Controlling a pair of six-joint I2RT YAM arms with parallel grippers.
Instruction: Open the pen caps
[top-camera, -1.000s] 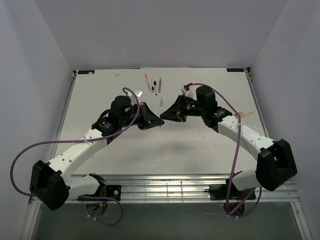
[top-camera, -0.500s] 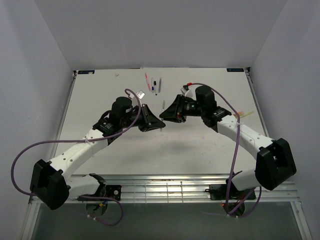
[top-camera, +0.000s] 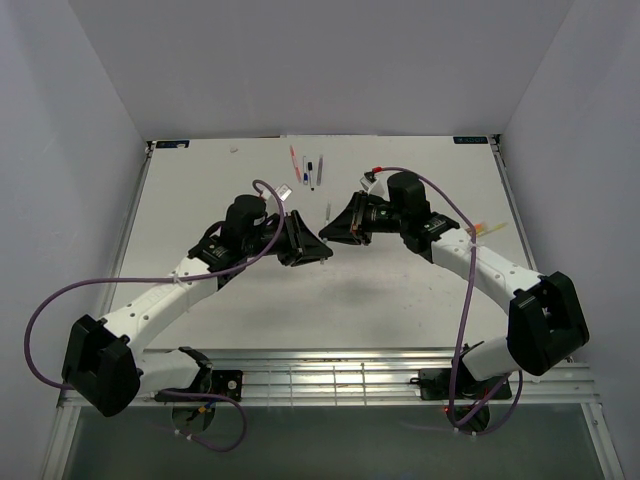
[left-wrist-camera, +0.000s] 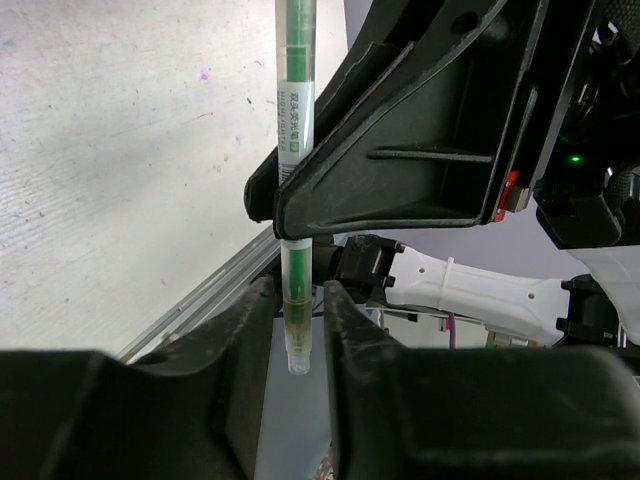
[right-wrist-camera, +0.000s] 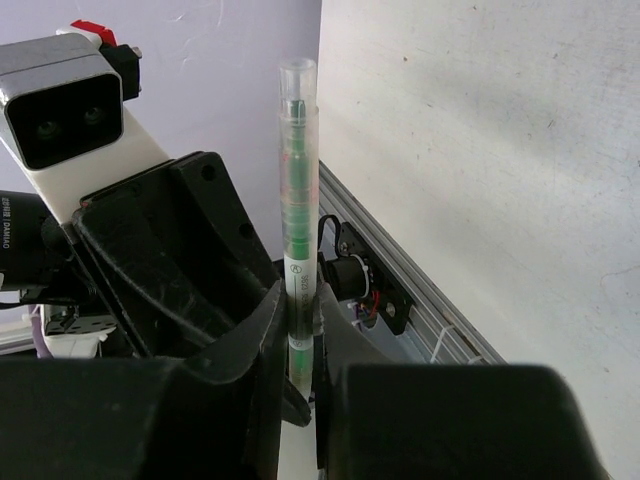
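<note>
One green pen (right-wrist-camera: 298, 200): one right gripper (right-wrist-camera: 298, 315) clamped on it, one left gripper (left-wrist-camera: 298, 300) narrowly parted around its end.

A green pen (right-wrist-camera: 298, 200) is clamped between the fingers of the right gripper (right-wrist-camera: 300, 335) and projects crosswise to them, with a clear cap (right-wrist-camera: 297, 90) seen at its far end.

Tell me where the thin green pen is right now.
In the top view the thin green pen is held above the middle of the table, clamped by the right gripper, its lower end between the fingers of the left gripper.
</note>
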